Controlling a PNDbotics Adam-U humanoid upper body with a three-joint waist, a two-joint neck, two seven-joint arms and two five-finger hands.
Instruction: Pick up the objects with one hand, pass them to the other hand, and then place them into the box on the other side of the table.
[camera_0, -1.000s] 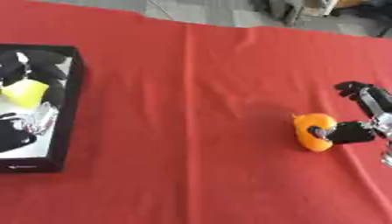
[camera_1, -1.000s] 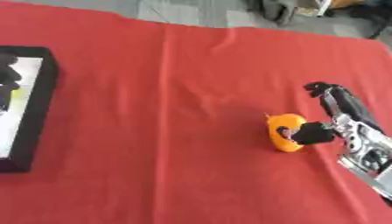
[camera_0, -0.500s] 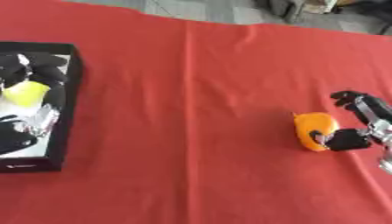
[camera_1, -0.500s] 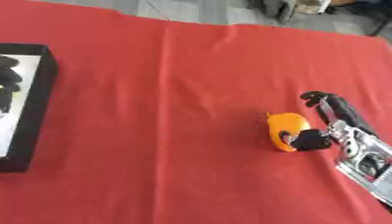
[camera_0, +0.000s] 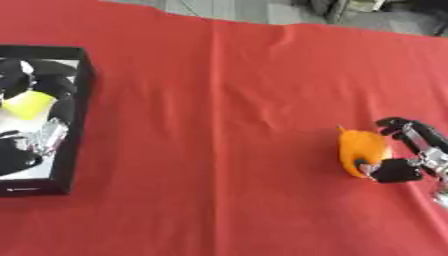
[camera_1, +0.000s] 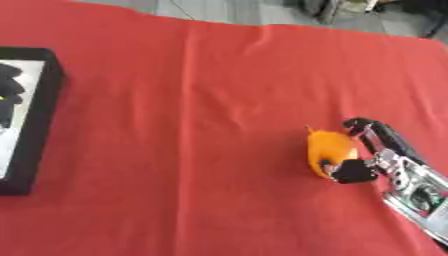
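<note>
Orange and roughly pear-shaped, the fruit (camera_0: 361, 150) lies on the red desk (camera_0: 219, 125) at about four o'clock from its middle, long axis running twelve to six, with the right hand (camera_0: 411, 155) touching it from three o'clock, fingers spread near its top and thumb pressing near its lower end. The box (camera_0: 77, 125) sits well apart at nine o'clock. The left hand shows over the box, so the right hand is the nearer, and I judge the lift and pass must go toward nine o'clock.

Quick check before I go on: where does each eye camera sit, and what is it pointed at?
Left eye view: in the head, looking down on the red cloth; part of black box at left, right hand at right.
Right eye view: same, set slightly rightward; box cropped, more of that arm.
Both share the orange object at the right hand.
</note>
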